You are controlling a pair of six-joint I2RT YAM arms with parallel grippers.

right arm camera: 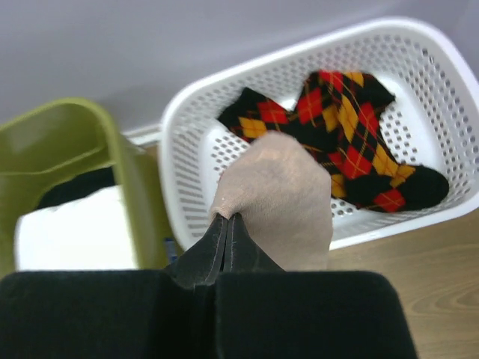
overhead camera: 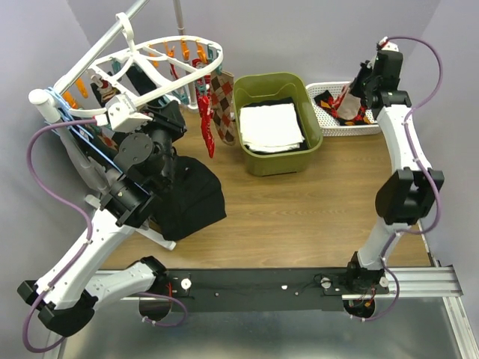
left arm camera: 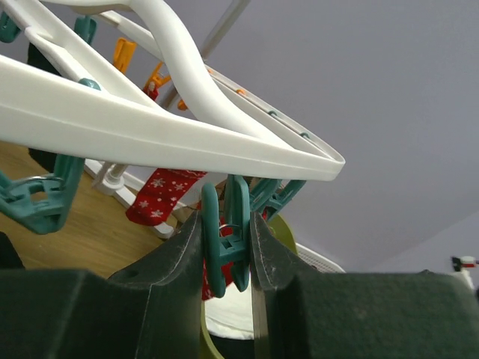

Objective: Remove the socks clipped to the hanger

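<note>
The white oval hanger (overhead camera: 150, 46) hangs at the back left, with teal and orange clips under its rim (left arm camera: 150, 134). My left gripper (left arm camera: 227, 224) is shut on a teal clip (left arm camera: 213, 247) hanging below that rim. A red snowflake sock (left arm camera: 161, 194) dangles just behind the clip. From above, the red sock (overhead camera: 206, 127) and a diamond-patterned sock (overhead camera: 222, 105) hang side by side. My right gripper (right arm camera: 227, 218) is shut on a beige sock (right arm camera: 281, 202), held over the white mesh basket (right arm camera: 179, 120). A black, red and yellow argyle sock (right arm camera: 337, 127) lies in that basket.
An olive-green bin (overhead camera: 245, 105) holding a folded white cloth (overhead camera: 271, 126) stands between the hanger and the basket (overhead camera: 322, 88). A large black garment (overhead camera: 191, 198) lies under the left arm. The hanger's stand pole (overhead camera: 179, 19) rises at the back.
</note>
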